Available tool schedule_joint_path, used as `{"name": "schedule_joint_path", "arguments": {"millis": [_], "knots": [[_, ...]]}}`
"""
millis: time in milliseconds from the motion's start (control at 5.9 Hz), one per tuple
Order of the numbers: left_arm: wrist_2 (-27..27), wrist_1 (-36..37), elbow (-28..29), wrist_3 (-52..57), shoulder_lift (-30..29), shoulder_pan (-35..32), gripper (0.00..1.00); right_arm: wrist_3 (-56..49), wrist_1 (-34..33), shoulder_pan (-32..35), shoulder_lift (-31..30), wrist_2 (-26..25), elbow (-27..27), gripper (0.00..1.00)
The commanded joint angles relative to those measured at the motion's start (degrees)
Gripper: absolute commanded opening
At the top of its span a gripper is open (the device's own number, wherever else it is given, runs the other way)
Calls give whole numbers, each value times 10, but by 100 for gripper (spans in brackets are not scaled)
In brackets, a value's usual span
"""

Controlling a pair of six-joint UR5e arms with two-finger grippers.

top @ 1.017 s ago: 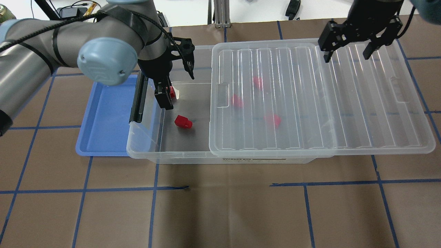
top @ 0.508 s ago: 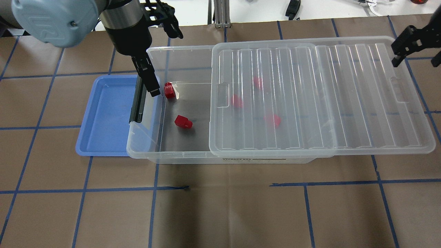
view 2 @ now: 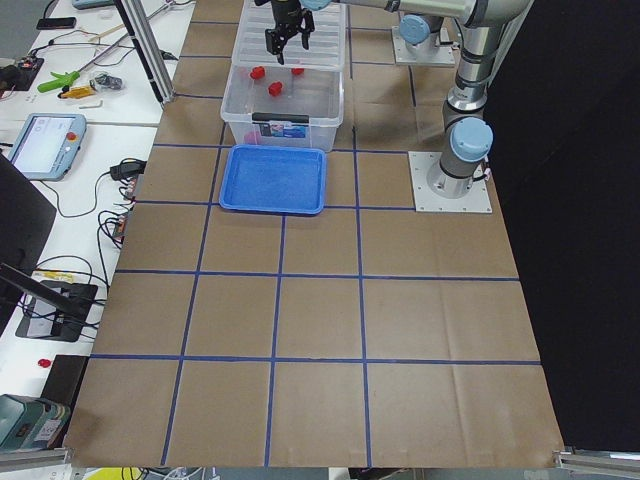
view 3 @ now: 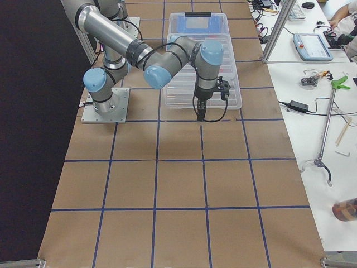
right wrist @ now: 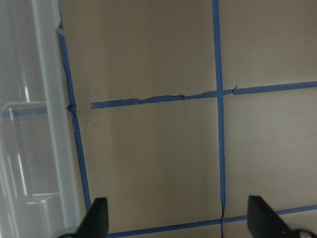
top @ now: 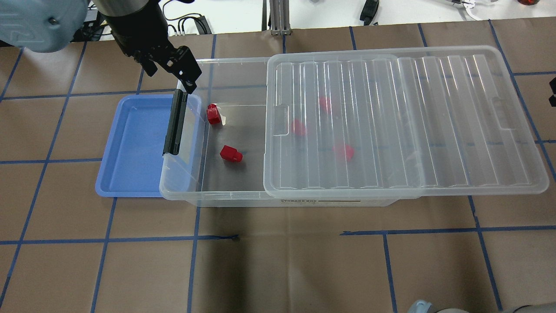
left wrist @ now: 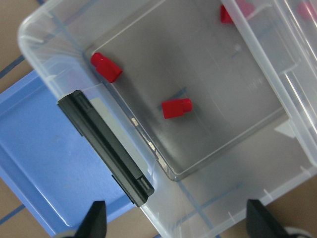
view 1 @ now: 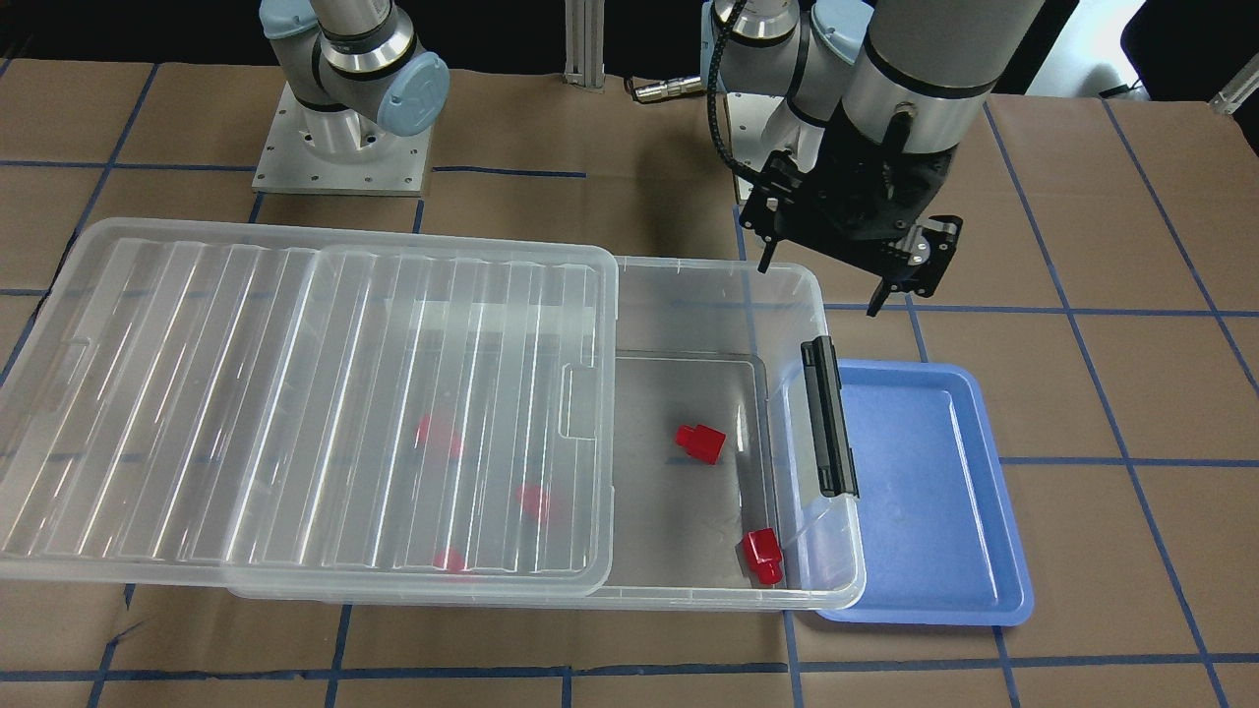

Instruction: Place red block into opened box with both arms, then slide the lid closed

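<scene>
The red block [top: 213, 114] is small and bright red, with a fat body and a thinner stub on one end. It lies inside the box [top: 180, 191], in the corner by the end wall with the black latch [top: 174, 124], on the side far from the robot. It touches no gripper.

A second red block [top: 230, 154] lies on the box floor near it, more toward the middle. Three more red blocks [top: 299, 127] are in the box too. They look blurry because they are under the lid [top: 434, 121].

The box is clear and shallow. The ridged lid covers most of it and sticks out past the end on the robot's right. The latch end is not covered.

A blue tray [top: 130, 148] sits right beside the latch end.

The left gripper [view 1: 818, 287] hangs above the box's corner near the robot, spread wide and holding nothing. The right gripper [right wrist: 178, 220] is also spread wide and holds nothing. It is over the brown bench [right wrist: 148, 158], just past the lid's edge.
</scene>
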Motion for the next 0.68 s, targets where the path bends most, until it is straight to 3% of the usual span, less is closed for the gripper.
{"name": "schedule_joint_path", "arguments": {"millis": [0,508], "knots": [[3,6,2,-109,9,22,98,-6,-37,-12,9,-1,32,100],[2,-34,-3,-216,24,21,99,2,-88,-9,0,4,87,100]]}}
